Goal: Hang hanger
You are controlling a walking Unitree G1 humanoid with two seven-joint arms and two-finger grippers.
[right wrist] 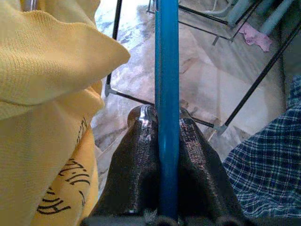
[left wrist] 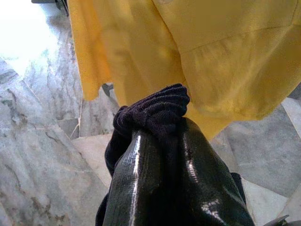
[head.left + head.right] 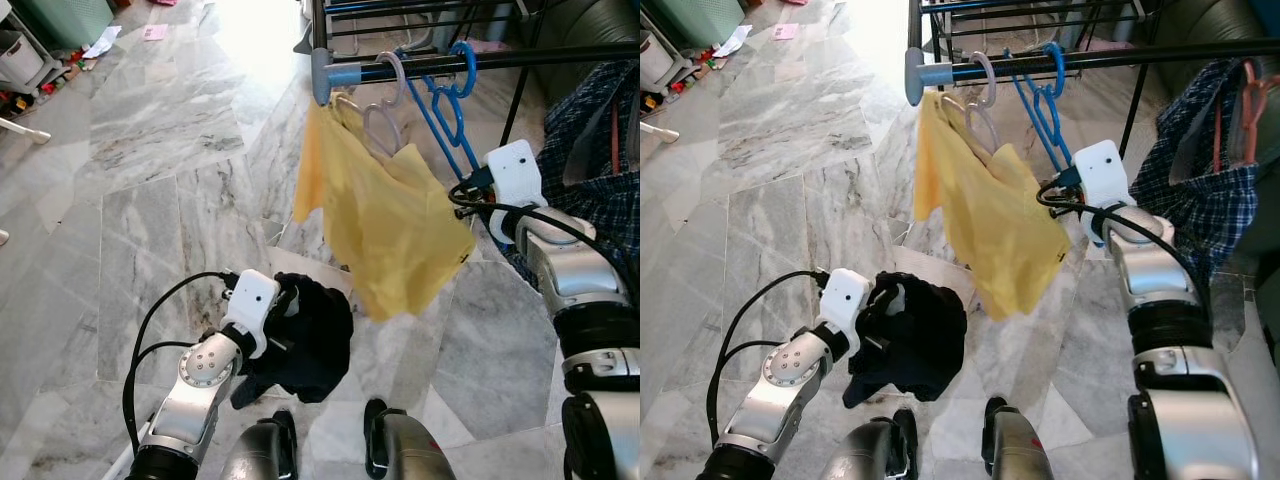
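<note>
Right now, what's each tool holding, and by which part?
Right tool: blue hanger, by its lower bar. Left tool: dark garment, by a bunched fold.

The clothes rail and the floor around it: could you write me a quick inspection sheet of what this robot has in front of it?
Surface: grey marble floor.
Job's things: blue hanger hooked on the dark rail; yellow shirt hangs on a pale hanger beside it.
Clutter: papers and small items on the floor at far left.
Grippers: right tool shut on the blue hanger's bar; left tool shut on a dark garment, held low.
Cables: black cables loop at both wrists.
Surroundings: plaid garment hanging at right; second rack behind.
</note>
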